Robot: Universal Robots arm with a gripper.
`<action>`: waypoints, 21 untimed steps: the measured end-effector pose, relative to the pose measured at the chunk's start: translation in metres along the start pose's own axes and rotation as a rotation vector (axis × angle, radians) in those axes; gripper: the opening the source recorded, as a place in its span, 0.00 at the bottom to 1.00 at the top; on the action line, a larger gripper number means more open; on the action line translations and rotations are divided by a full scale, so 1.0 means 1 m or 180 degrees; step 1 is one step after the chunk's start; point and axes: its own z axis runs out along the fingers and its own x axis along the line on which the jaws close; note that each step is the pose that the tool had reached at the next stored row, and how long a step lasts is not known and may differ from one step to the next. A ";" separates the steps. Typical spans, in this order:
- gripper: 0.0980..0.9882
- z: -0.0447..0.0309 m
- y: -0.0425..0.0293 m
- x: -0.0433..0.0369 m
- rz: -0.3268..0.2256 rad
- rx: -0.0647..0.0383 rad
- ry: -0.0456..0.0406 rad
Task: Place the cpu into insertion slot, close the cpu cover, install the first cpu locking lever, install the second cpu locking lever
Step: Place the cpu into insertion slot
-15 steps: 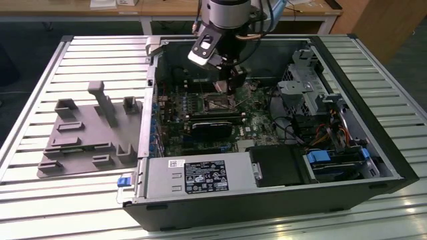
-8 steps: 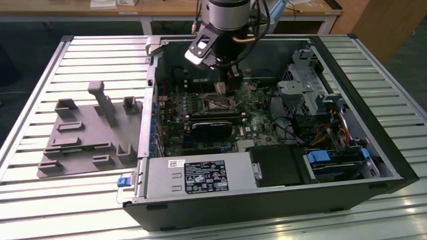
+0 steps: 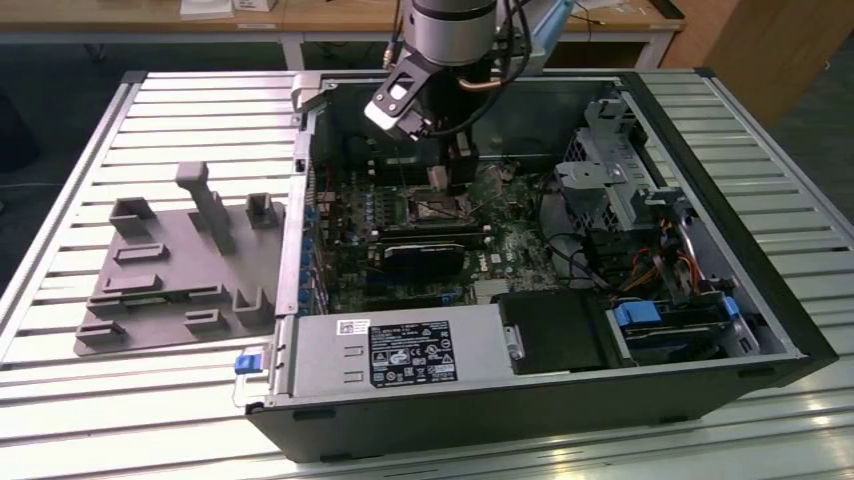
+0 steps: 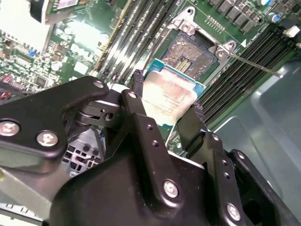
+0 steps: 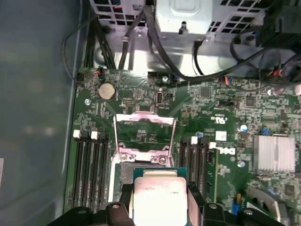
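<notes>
The gripper (image 4: 167,96) grasps the cpu (image 4: 173,92) by two opposite edges, close over the uncovered insertion slot (image 4: 188,52). The cpu cover (image 5: 145,117) stands raised beside the slot.

The slot (image 4: 190,52) lies open below my gripper (image 4: 167,96), with nothing between its dark centre and the cpu (image 4: 173,92) clamped in my fingers. The cover (image 5: 145,123) stands raised at one edge of the slot, barring that side. Low memory banks (image 5: 89,162) flank the slot on two sides, and a thin lever (image 4: 254,63) juts out over one of them. In the exterior view the case wall (image 3: 547,100) rises close behind my arm. The drive cage (image 3: 614,150) and cables (image 3: 587,265) crowd the exterior view's right, and a black card (image 3: 427,255) lies just in front of the slot. Overhead the case is open.
</notes>
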 end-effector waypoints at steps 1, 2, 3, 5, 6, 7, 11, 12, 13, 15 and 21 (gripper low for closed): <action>0.49 0.0011 -0.0009 0.0013 0.0000 0.0000 0.0000; 0.49 0.0023 -0.0019 0.0023 -0.0001 0.0000 0.0000; 0.49 0.0035 -0.0029 0.0029 -0.0006 0.0000 0.0001; 0.49 0.0061 -0.0038 0.0035 -0.0028 0.0000 0.0002; 0.49 0.0078 -0.0040 0.0037 -0.0046 0.0000 0.0004; 0.49 0.0095 -0.0042 0.0039 -0.0063 0.0000 0.0006; 0.49 0.0167 -0.0051 0.0045 -0.0110 0.0000 0.0010; 0.49 0.0182 -0.0055 0.0047 -0.0113 0.0000 0.0010; 0.49 0.0195 -0.0060 0.0051 -0.0114 0.0000 0.0010; 0.49 0.0216 -0.0066 0.0065 -0.0116 0.0000 0.0010; 0.49 0.0307 -0.0087 0.0094 -0.0117 0.0000 0.0011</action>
